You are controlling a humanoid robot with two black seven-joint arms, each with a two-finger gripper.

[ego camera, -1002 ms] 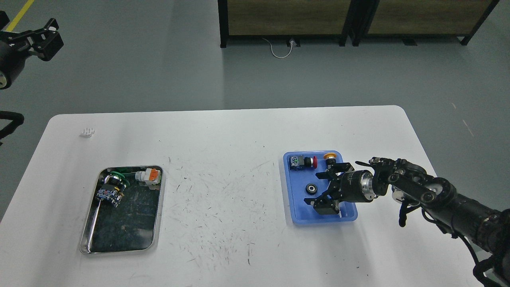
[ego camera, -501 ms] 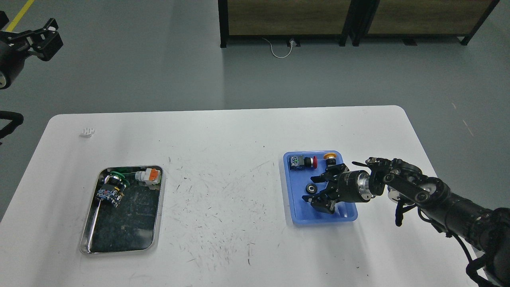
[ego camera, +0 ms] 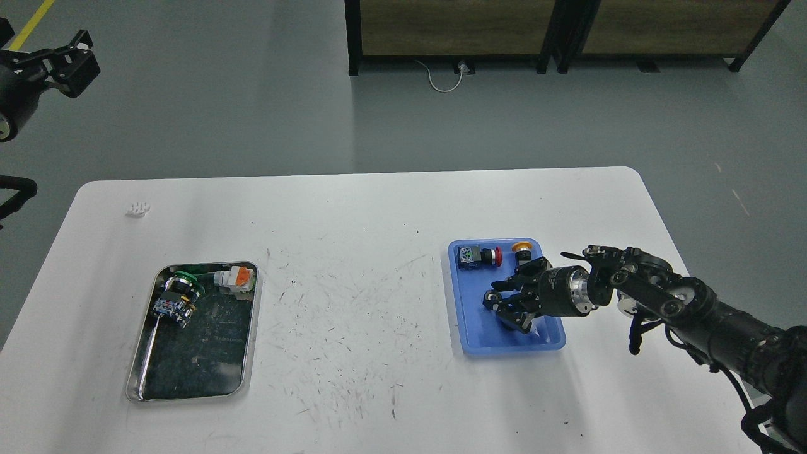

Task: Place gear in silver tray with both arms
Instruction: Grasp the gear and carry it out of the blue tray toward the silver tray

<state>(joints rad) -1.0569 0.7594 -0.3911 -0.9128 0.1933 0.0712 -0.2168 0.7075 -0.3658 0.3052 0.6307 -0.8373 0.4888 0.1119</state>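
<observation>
Head view, and nothing on any part is big enough to read; no labels or writing I can make out.

Right gripper [ego camera: 502, 305] is down inside the blue tray [ego camera: 470, 328], fingers drawn in close around the spot where the small black gear [ego camera: 492, 296] sits. The gear is mostly hidden behind the fingers, so I can't tell if they're actually pinching it or just hovering around it. Two button switches lie along the far wall of the same tray: one with a red cap [ego camera: 480, 255] and one with a yellow cap [ego camera: 521, 250].

Left gripper [ego camera: 63, 60] is way up at the top-left, over the floor and well off the table [ego camera: 353, 221]. It's seen small and dark, but it's wide open.

Silver tray [ego camera: 146, 378] sits near the table's left-front area, well apart from the blue tray. Its far end holds a green-ringed part [ego camera: 186, 280], a white and orange piece [ego camera: 234, 278] and a dark blue-ish module [ego camera: 171, 309] (all bunched together). The near part of its floor is bare. Between the two trays there's a wide stretch of scuffed tabletop. A tiny white bit [ego camera: 139, 209] lies near the far-left corner.
</observation>
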